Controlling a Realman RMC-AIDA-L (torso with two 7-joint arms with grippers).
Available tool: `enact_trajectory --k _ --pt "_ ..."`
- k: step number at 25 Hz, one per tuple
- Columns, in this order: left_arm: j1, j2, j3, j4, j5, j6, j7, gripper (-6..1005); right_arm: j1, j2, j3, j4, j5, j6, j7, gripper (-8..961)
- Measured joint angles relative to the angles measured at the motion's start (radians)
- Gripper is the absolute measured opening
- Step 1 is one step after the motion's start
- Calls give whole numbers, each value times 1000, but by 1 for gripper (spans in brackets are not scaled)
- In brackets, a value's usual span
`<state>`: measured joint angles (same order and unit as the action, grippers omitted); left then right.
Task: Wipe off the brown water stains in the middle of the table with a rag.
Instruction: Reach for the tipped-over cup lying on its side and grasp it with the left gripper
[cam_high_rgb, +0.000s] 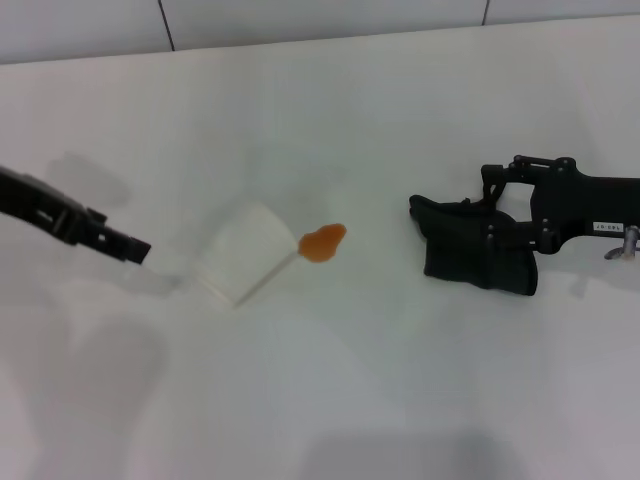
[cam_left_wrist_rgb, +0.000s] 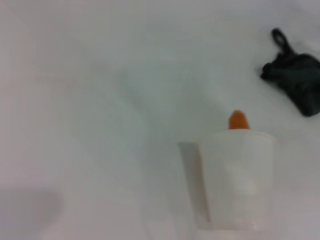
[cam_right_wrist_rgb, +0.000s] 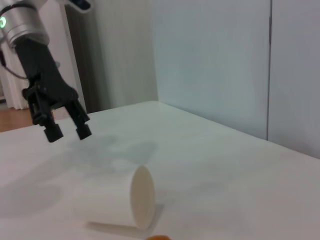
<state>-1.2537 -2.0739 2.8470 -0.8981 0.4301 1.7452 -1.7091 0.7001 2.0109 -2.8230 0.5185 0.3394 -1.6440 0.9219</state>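
The brown water stains (cam_high_rgb: 322, 242) form one small orange-brown blotch in the middle of the white table (cam_high_rgb: 350, 390), also visible in the left wrist view (cam_left_wrist_rgb: 238, 120). To the right of the blotch is the black rag (cam_high_rgb: 455, 250), with my right gripper (cam_high_rgb: 500, 238) open above it low over the table. The left wrist view shows the rag (cam_left_wrist_rgb: 297, 82) beyond the stain. My left gripper (cam_high_rgb: 140, 250) hovers at the left, open with nothing between its fingers (cam_right_wrist_rgb: 82, 131), apart from the stain.
A white paper cup (cam_high_rgb: 245, 252) lies on its side between my left gripper and the stain, its mouth rim touching the blotch. A tiled wall (cam_high_rgb: 300, 15) runs along the table's far edge.
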Motion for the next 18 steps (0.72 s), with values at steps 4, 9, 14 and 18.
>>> enact_trajectory --k 4,9,14,18 --pt "-45 0 1 1 16 -47 29 876 -1 0 1 0 0 2 0 826" --pt "-56 -1 2 27 -13 -86 67 875 -2 0 1 0 0 3 0 826" --pt "-74 -1 2 89 -50 -94 85 875 -6 -1 1 0 4 3 0 826" --pt "-85 -1 2 145 -51 -104 93 874 -5 -1 0 0 5 6 0 826"
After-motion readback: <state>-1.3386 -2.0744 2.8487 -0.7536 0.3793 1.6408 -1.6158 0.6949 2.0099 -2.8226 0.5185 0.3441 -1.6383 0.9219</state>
